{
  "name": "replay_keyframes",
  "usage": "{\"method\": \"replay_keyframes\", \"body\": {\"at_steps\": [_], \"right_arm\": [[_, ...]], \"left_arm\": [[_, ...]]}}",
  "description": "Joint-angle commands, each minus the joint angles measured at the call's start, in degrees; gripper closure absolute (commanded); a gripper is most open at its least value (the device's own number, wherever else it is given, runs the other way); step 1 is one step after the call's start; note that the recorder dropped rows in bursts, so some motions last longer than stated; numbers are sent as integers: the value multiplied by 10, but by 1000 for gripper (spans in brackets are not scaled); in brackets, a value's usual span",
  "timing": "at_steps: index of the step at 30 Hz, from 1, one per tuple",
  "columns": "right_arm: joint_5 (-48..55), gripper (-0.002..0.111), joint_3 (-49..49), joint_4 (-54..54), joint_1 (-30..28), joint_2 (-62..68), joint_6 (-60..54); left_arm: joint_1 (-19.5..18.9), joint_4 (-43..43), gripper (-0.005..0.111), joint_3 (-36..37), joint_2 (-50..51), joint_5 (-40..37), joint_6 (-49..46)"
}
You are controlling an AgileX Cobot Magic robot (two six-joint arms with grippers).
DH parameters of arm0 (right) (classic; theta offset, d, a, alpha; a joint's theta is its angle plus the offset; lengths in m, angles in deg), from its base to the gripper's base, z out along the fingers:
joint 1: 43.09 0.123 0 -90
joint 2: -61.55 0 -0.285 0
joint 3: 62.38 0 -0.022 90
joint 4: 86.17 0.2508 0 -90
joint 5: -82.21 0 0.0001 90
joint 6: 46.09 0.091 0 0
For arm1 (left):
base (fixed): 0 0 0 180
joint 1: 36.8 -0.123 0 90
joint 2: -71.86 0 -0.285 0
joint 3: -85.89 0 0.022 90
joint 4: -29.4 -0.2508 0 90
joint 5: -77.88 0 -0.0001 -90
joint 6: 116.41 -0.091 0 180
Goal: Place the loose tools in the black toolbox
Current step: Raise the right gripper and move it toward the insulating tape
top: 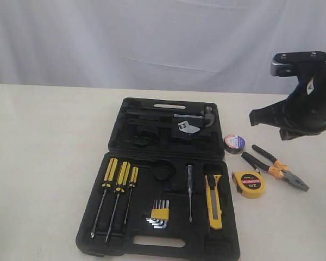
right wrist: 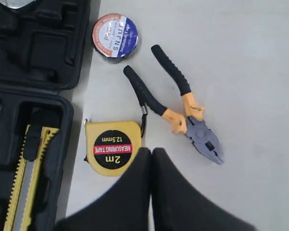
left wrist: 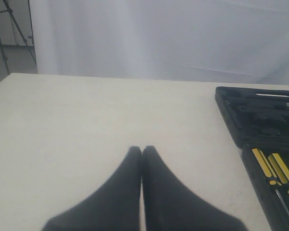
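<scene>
Since the yellow-black utility knife (top: 213, 200) already lies in its slot near the black toolbox's (top: 115, 125) front right corner, three tools lie on the bench (top: 43, 163) beside the box's right edge. The round yellow tape measure (top: 249, 184) is nearest, then the pliers (top: 275, 168), then the black tape roll (top: 234, 143). The right gripper (right wrist: 151, 153) hovers above them, jaws pressed together and empty. Lowered like that, it would likely shove the tape measure, whose strap seems to touch a pliers handle and could drag it. The left gripper (left wrist: 142, 150), likewise closed and empty, hangs left of the box.
</scene>
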Motion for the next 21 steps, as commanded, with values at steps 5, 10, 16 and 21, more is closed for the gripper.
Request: {"method": "replay_keyframes", "body": {"at_steps": [5, 10, 16, 21], "right_arm": [[38, 108, -157, -6, -3, 125, -28], [39, 108, -235, -6, -3, 212, -29], [41, 105, -289, -6, -3, 293, -55], [41, 78, -293, -6, -3, 312, -73]], "left_arm": [[1, -1, 107, 1, -2, 1, 1], [1, -1, 107, 1, -2, 1, 1], [1, -1, 107, 1, -2, 1, 1], [1, -1, 107, 1, -2, 1, 1]]}}
